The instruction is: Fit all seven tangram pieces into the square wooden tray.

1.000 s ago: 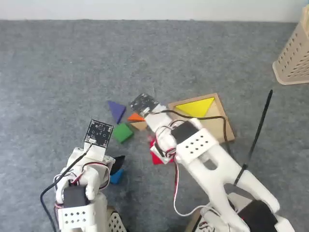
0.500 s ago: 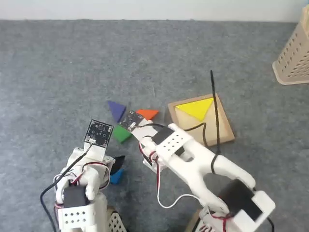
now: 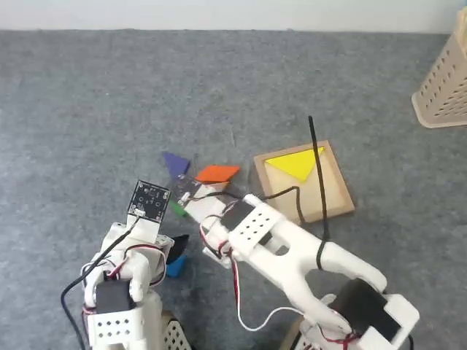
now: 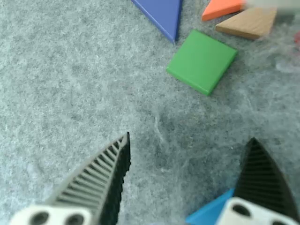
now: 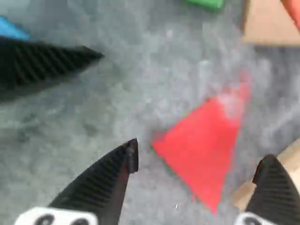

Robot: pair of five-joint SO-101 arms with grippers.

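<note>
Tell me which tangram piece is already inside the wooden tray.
The yellow triangle: it alone lies inside the wooden tray. The purple triangle, orange piece, green square and red triangle lie outside it on the grey surface.

We log this as a robotics lab bench. The work surface is grey felt matting (image 3: 87, 95) running to a pale wall (image 3: 219, 13) at 12 o'clock. The left arm (image 3: 117, 313) at 7 o'clock and the right arm (image 3: 306, 255) at 5 o'clock are white printed shells with bare wiring (image 3: 236, 292) and an exposed circuit board (image 3: 152, 198). A perforated beige basket (image 3: 444, 80) stands at 2 o'clock.
</note>
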